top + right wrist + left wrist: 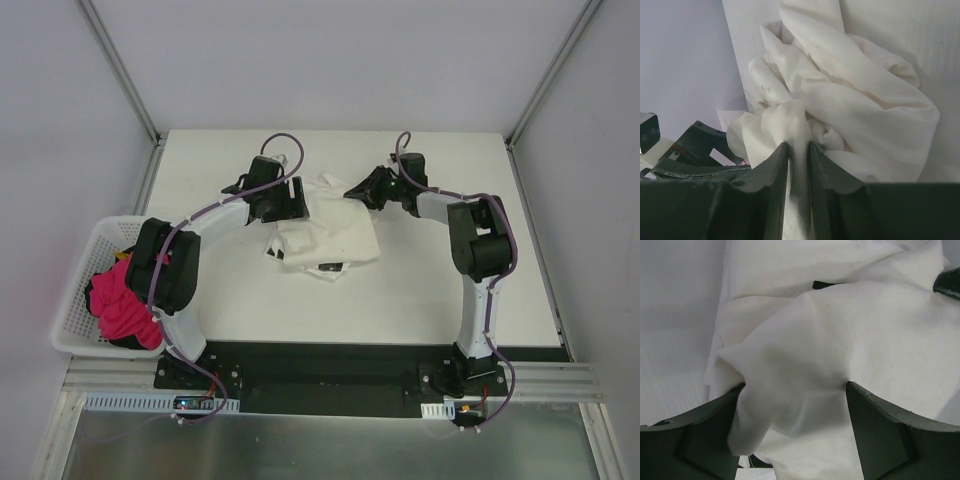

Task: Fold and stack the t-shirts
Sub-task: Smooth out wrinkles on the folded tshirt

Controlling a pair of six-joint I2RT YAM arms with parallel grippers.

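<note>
A crumpled cream-white t-shirt (335,225) lies in a heap at mid-table. Along its near edge a white layer with small black marks (328,266) peeks out. My left gripper (298,197) sits at the heap's far left edge. In the left wrist view it (795,386) is open wide, with a bulge of the cloth (840,335) filling the space between its fingers. My right gripper (353,192) is at the far right edge of the heap. In the right wrist view it (798,146) is nearly closed, pinching a thin fold of the t-shirt (855,100).
A white plastic basket (72,300) stands off the table's left edge and holds bunched pink and red cloth (125,305). Grey walls and metal posts ring the white table (420,300). The left gripper's dark body (695,145) shows close beside the right fingers.
</note>
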